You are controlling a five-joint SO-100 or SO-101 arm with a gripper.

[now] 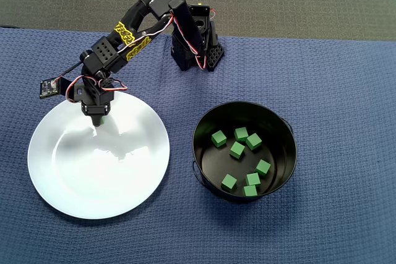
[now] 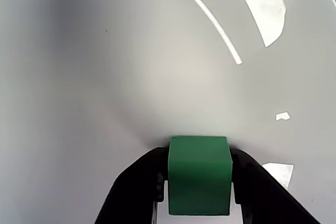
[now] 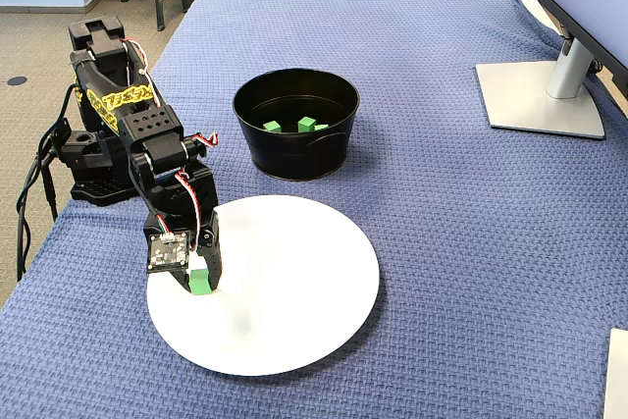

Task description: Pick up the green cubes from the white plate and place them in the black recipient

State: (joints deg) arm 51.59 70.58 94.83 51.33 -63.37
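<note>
One green cube (image 2: 199,177) sits between my black fingers (image 2: 142,182), and the gripper (image 2: 199,153) is shut on it. In the fixed view this cube (image 3: 200,283) is low over the left part of the white plate (image 3: 294,291); I cannot tell whether it touches the plate. From overhead the gripper (image 1: 97,117) is over the plate's (image 1: 99,171) upper rim and hides the cube. The rest of the plate shows bare. To the right, the black recipient (image 1: 204,153) holds several green cubes (image 1: 237,149), some of which (image 3: 306,125) also show in the fixed view.
The arm's base (image 1: 198,44) stands at the far edge of the blue cloth (image 1: 334,91), between plate and pot. A monitor stand (image 3: 540,95) rests at the right in the fixed view. The table's left edge runs close beside the arm (image 3: 108,95).
</note>
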